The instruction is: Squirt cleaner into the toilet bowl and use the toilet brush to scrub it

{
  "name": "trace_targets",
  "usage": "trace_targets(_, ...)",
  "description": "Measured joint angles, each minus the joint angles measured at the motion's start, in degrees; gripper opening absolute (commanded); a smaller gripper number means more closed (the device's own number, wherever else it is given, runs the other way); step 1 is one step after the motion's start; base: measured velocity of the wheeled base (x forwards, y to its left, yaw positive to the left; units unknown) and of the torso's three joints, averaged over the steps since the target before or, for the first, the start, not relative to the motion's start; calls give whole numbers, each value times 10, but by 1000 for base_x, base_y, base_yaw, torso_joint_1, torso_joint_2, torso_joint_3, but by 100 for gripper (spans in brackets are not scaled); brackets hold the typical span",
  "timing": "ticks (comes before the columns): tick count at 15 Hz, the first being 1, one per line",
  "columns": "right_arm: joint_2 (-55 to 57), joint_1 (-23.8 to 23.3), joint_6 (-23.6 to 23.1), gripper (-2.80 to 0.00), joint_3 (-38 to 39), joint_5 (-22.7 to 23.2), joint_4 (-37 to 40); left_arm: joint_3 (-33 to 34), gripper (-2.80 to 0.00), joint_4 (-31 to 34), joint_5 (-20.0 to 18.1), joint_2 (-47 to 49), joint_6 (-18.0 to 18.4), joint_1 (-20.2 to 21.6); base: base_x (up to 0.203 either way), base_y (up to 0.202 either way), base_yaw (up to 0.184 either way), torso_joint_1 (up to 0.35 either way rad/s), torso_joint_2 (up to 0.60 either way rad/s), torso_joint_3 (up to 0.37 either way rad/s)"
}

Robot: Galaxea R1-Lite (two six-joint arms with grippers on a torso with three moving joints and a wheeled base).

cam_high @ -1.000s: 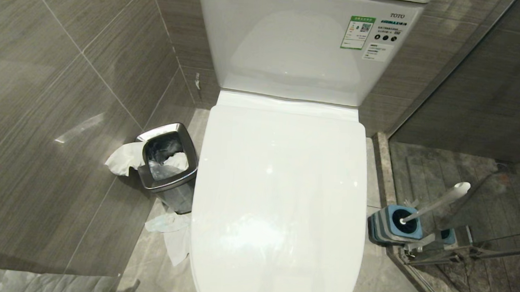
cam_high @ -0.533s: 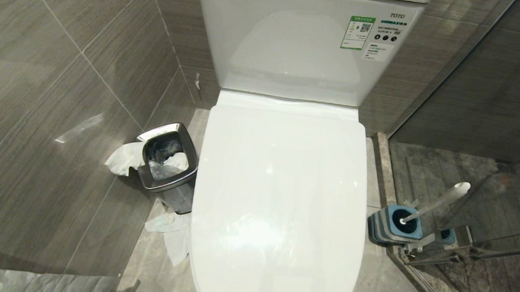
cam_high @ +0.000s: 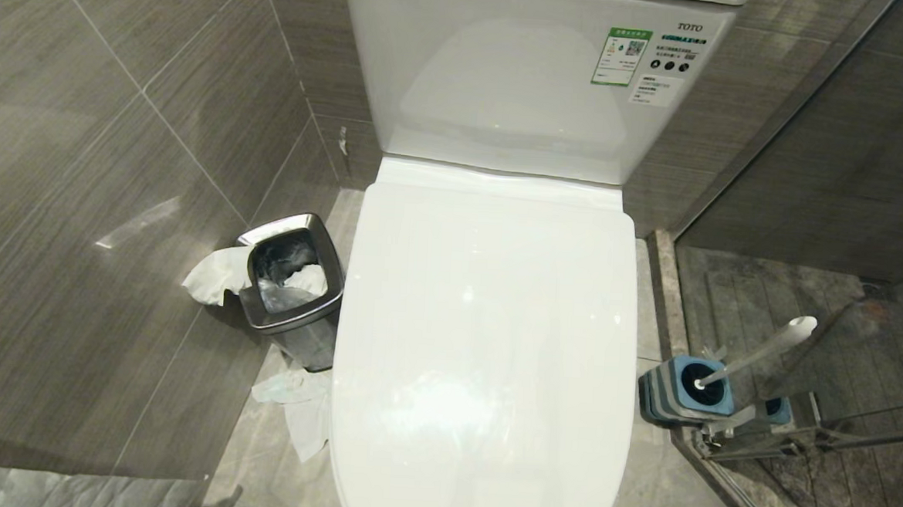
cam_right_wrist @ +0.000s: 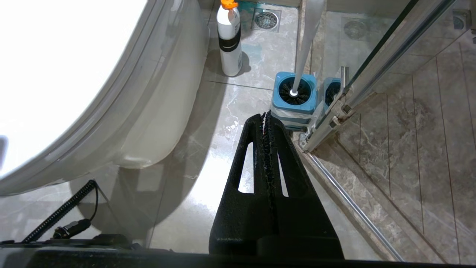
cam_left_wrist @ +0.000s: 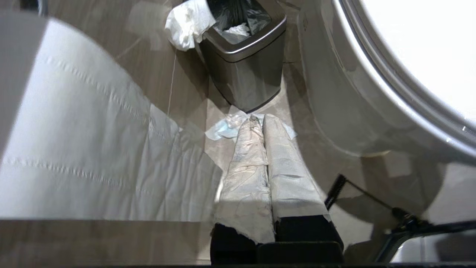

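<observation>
- Left end effector (cam_left_wrist: 260,123), wrapped in white tissue, clenched low beside the steel bin (cam_left_wrist: 243,63).
- Right end effector (cam_right_wrist: 266,115), black, ridged, clenched empty near the toilet brush (cam_right_wrist: 305,44).

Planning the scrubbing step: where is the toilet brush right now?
The toilet brush stands in its blue holder on the floor, on the toilet's right in the head view, against the glass shower door's frame.

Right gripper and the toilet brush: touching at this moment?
Apart. In the right wrist view the shut right gripper hangs short of the toilet brush, which stands in its blue holder.
</observation>
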Motion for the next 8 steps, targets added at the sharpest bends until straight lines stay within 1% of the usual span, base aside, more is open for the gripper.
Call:
trace_targets(2, 0, 0, 3, -280, 0, 0, 0, 0, -280, -2, 18, 0, -53, 0, 0, 0, 0, 0, 0, 0)
trace_targets(3, 0, 0, 3, -280, 0, 0, 0, 0, -280, -2, 22, 0, -72, 0, 0, 0, 0, 0, 0, 0)
trace_targets(5, 0, 0, -2, -280, 0, 2, 0, 0, -280, -2, 23, 0, -77, 0, 0, 0, 0, 0, 0, 0)
trace_targets(6, 0, 0, -13, -280, 0, 6, 0, 0, -280, -2, 22, 0, -77, 0, 0, 0, 0, 0, 0, 0)
trace_targets(8, 0, 0, -51, -280, 0, 17, 1, 0, -280, -2, 22, 0, -77, 0, 0, 0, 0, 0, 0, 0)
